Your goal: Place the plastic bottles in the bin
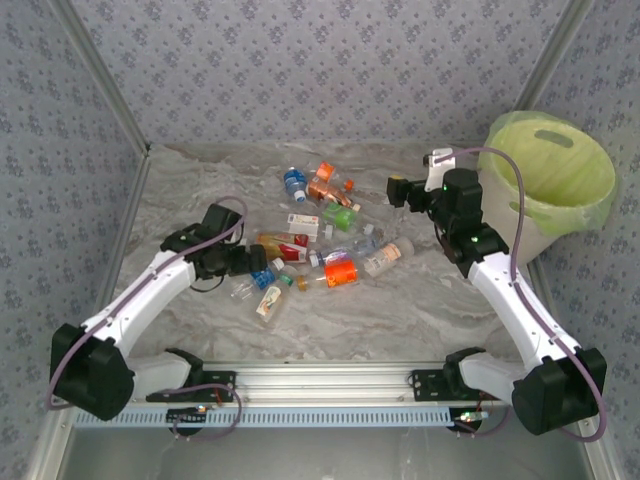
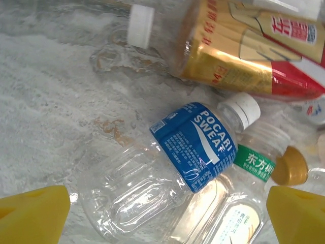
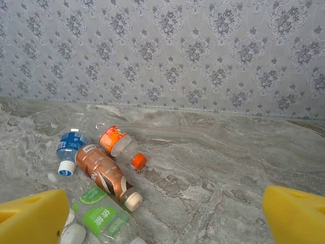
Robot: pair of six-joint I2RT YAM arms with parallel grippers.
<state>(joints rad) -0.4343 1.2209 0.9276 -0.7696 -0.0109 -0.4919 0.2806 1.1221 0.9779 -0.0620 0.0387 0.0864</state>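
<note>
I judge the job barely begun. The bottles [image 1: 320, 235] lie scattered mid-worktop [image 1: 420, 310]. The bin [image 1: 495, 185] stands at the far right corner, and what I see inside it is bare green liner [image 1: 560, 160]; its bottom is hidden from me. My left fingers [image 2: 33, 213] are spread, low over a blue-label bottle [image 2: 193, 147] at the pile's left side, gripping nothing. My right fingers [image 3: 30, 216] are spread and empty too, raised between pile and bin.
</note>
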